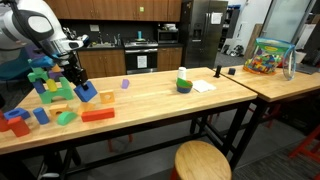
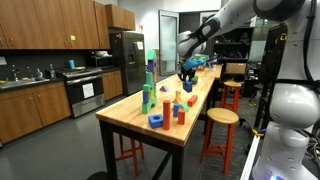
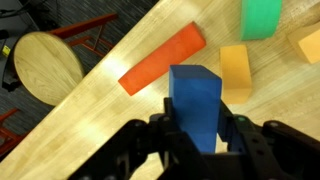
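My gripper (image 3: 196, 128) is shut on a blue rectangular block (image 3: 195, 100), which stands upright between the jaws in the wrist view. Below it on the wooden table (image 3: 90, 130) lie a red-orange flat bar (image 3: 160, 60), an orange block (image 3: 235, 72), a green rounded piece (image 3: 262, 17) and another orange block (image 3: 305, 45). In an exterior view the gripper (image 1: 78, 82) holds the blue block (image 1: 86, 92) well above the tabletop beside a stack of blue, green and yellow blocks (image 1: 48, 85). The gripper (image 2: 186, 72) hangs over the table's left part.
Red, green, blue and orange blocks (image 1: 60, 115) lie at the table's end. A purple block (image 1: 125, 84), a green bowl (image 1: 185, 84), a white paper (image 1: 203, 87) and a bin of toys (image 1: 268, 57) sit farther along. Round stools (image 1: 202, 160) stand beside the table.
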Motion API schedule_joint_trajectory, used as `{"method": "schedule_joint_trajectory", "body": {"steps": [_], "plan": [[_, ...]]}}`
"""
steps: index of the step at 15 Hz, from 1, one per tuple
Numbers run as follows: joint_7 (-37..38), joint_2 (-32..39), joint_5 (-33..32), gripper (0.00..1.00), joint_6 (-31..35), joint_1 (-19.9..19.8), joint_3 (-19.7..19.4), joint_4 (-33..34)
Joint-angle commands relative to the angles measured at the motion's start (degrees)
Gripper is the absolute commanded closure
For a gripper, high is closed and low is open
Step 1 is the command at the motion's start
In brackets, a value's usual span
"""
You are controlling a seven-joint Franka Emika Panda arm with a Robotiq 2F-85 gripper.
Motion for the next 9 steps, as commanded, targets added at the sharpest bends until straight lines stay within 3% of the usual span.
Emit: {"method": "schedule_joint_trajectory", "body": {"steps": [1, 9], "plan": [[-0.96, 0.1, 0.02, 0.59, -0.11, -0.03, 0.06, 0.1], [-2.04, 0.2, 0.01, 0.59, -0.11, -0.02, 0.12, 0.1]]}}
